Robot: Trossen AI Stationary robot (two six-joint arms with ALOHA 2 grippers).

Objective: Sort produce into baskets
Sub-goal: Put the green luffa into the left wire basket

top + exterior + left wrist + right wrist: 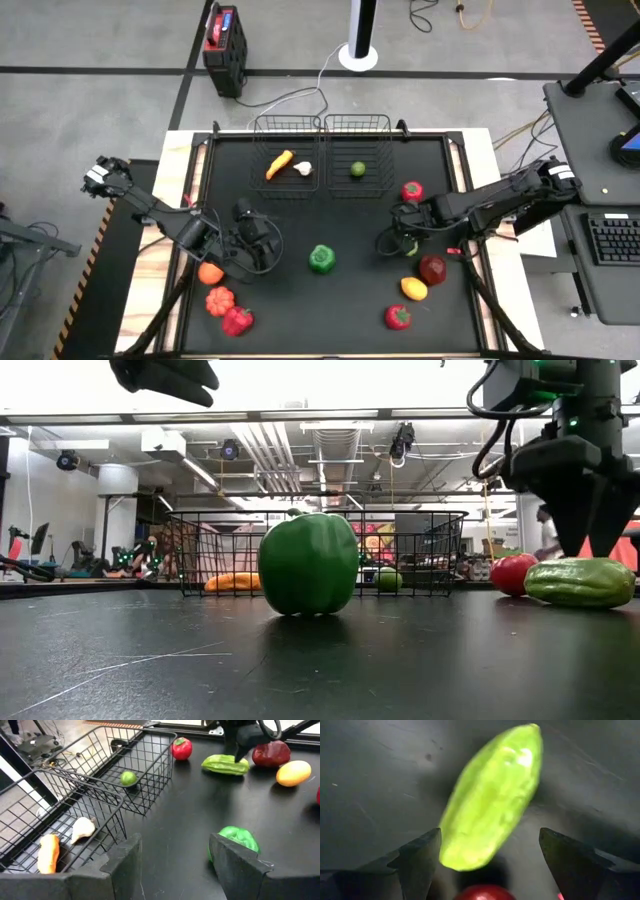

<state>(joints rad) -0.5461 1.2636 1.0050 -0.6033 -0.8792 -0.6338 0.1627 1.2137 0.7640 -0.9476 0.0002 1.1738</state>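
- The right pincer (396,242) hangs low over the black worktop (330,300), fingers spread wide on either side of a green cucumber (492,802) that lies flat on the surface; the fingers do not touch it and nothing is held.
- Just beyond this pincer stands a red tomato-like piece (411,190); a dark red pepper (432,268), a yellow lemon (414,289) and a red fruit (398,317) lie behind it, nearer the worktop's front edge.
- The left pincer (262,243) hovers above the worktop with its fingers partly open and empty.
- A green bell pepper (321,259) stands just ahead of the left pincer, between the two pincers.
- Behind the left pincer lie an orange fruit (210,272), an orange pumpkin-like piece (219,299) and a red pepper (237,320).
- Two wire baskets stand side by side beyond both pincers: the left basket (262,182) holds a carrot (279,164) and garlic (302,168), the right basket (385,160) a lime (357,168).
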